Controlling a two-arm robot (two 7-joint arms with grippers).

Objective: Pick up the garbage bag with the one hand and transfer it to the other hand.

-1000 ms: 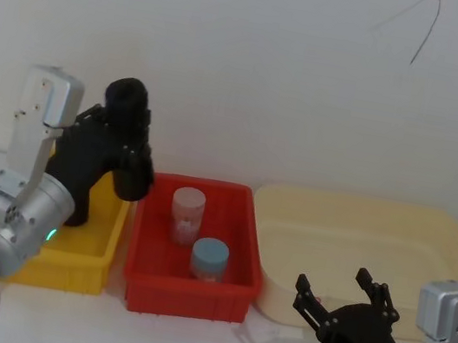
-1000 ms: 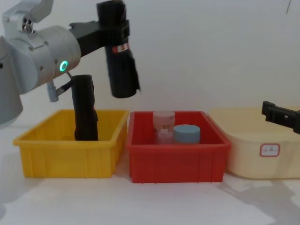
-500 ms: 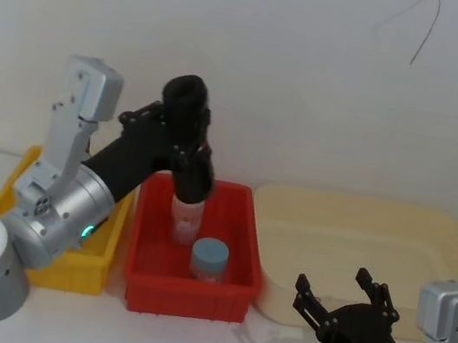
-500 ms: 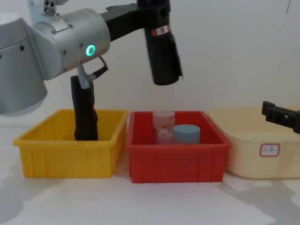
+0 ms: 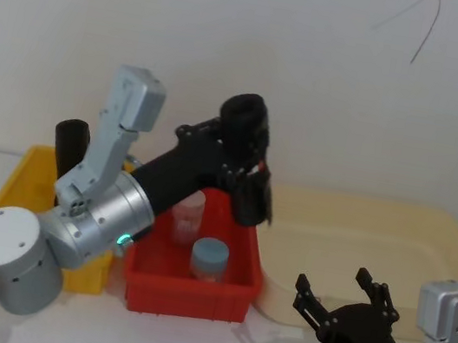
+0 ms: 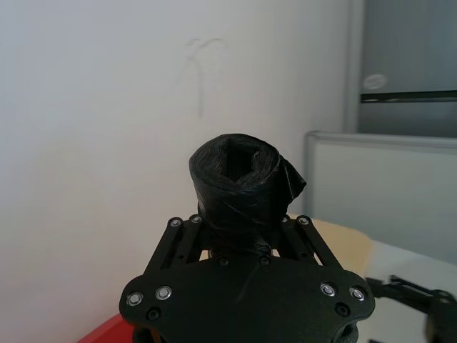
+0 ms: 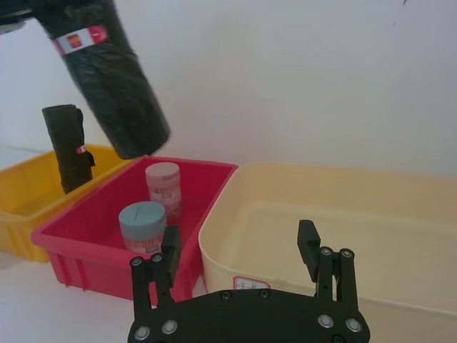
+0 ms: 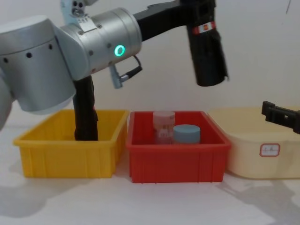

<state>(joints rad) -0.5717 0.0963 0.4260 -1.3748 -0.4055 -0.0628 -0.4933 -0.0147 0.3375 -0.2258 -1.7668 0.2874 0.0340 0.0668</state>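
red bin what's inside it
The red bin holds a pink jar and, in front, a blue-lidded jar. The arm of the left gripper, which holds the garbage bag, covers its rear left corner, so that part is unseen.

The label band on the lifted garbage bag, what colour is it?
Red and white; the label band shows best in the right wrist view.

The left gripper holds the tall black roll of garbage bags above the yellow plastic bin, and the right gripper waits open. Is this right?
Not the yellow bin: the chest view shows the left gripper holding the black roll above the red plastic bin. The right gripper does wait open.
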